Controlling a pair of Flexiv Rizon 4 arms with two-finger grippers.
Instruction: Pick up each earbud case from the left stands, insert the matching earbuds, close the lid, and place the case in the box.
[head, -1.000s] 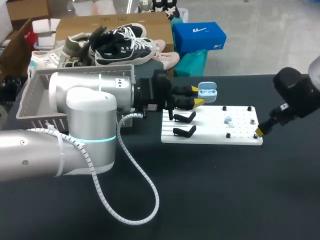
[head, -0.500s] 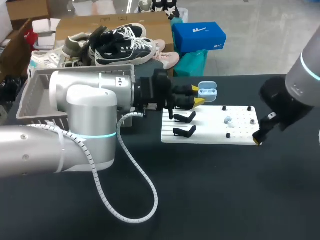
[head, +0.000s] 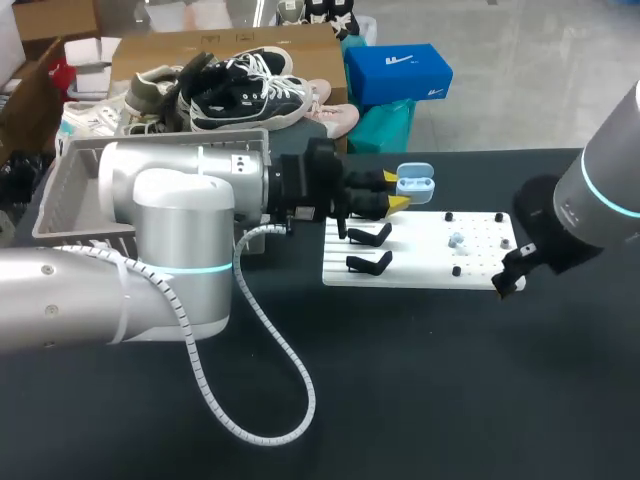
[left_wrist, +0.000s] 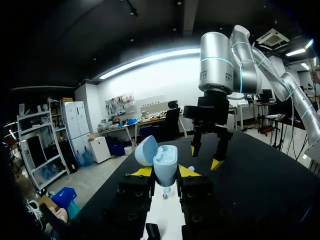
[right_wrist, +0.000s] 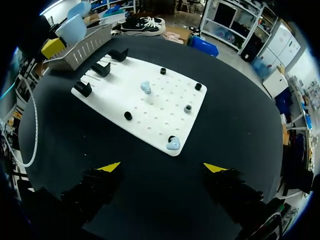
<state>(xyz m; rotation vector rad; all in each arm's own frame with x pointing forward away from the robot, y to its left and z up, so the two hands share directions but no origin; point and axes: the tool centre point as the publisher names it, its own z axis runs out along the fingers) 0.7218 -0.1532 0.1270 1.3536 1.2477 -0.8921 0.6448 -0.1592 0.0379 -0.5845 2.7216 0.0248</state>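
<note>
Head view: the left gripper, just above centre of the frame, is clamped on a pale blue earbud case. The case sticks out past its yellow tips with the lid raised, above the middle of the white pegboard's upper edge. Two black stands sit empty on the board's left end. An earbud lies mid-board. At right of centre, the right gripper hangs over the board's lower right corner; its spread is unreadable here.

Left wrist view: both fingers press the earbud case from either side. It stands upright, lid swung open to one side, with the pegboard beneath. Ahead, the right gripper points down, fingers spread, holding nothing.

Right wrist view: the right gripper is released, tips wide apart and nothing between them. Just ahead, at the pegboard's near edge, lies a second earbud. The first earbud lies mid-board. Three black stands line the far end, and beyond them is the earbud case.
</note>
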